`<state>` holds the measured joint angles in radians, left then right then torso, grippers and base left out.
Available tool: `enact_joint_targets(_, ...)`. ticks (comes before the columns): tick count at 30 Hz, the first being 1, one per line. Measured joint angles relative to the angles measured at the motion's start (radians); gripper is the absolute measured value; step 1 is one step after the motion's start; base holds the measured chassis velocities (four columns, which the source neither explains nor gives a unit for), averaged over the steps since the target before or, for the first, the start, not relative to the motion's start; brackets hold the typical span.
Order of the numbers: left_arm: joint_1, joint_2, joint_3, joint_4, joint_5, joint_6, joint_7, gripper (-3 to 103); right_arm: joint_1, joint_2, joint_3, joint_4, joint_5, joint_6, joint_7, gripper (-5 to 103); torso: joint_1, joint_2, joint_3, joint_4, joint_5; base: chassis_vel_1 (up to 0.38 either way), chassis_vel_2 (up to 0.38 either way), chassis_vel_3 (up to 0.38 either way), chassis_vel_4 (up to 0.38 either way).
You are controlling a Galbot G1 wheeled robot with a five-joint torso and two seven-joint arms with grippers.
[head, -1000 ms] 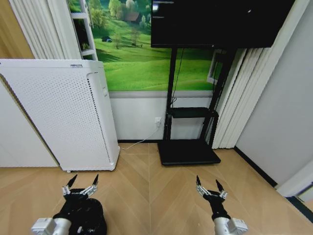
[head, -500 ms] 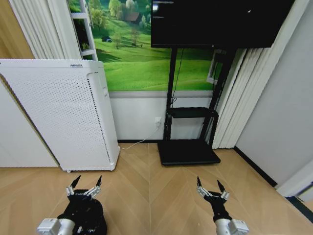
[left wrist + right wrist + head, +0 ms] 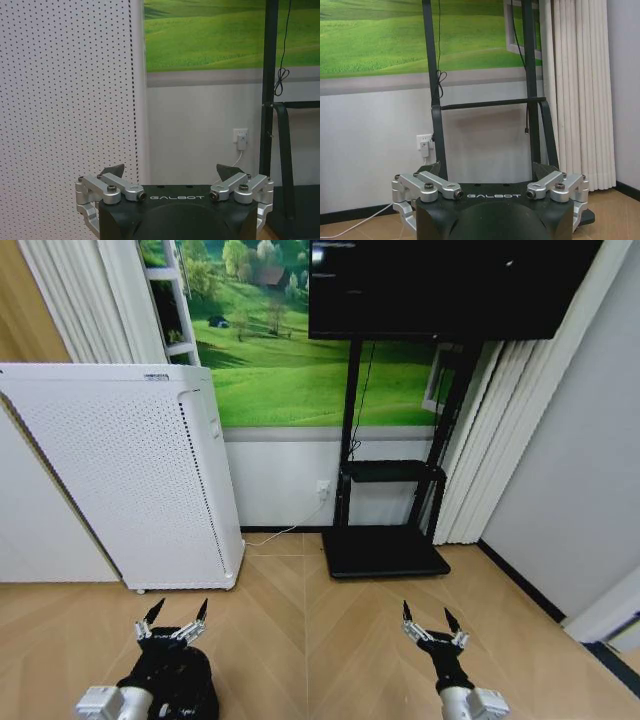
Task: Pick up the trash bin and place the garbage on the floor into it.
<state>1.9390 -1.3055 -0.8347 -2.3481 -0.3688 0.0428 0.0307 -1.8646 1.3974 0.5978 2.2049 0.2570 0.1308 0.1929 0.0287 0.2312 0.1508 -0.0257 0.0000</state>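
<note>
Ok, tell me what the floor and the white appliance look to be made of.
The floor: probably wood or wood-look parquet, tan planks laid in herringbone with a soft sheen. The white appliance: likely matt plastic or painted metal, since its smooth panels are punched with fine rows of holes.

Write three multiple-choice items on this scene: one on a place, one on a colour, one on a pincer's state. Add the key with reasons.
1. Where is the trash bin?
A. on the TV stand's base
B. on the floor under the left pincer
C. beside the right pincer

2. What colour is the perforated appliance?
A. white
B. black
C. green

3. How do the right pincer's fingers stand?
A. shut on a can
B. shut on nothing
C. open and empty

Key:
1 B: in the head view the black bin sits on the parquet floor beneath the left pincer.
2 A: its dotted panel is white.
3 C: the right pincer has its fingers spread apart with nothing between them.
</note>
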Motion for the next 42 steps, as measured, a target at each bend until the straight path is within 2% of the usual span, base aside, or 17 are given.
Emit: enact_joint_targets(42,0.000,0.000,-0.001,0.000,-0.001,0.000,0.001,100,0.000,0.000,0.000,-0.001,0.002,0.000,0.001,100,0.058,0.171,0.113,0.0000,0.0000,0.000,0.000,0.000,0.000)
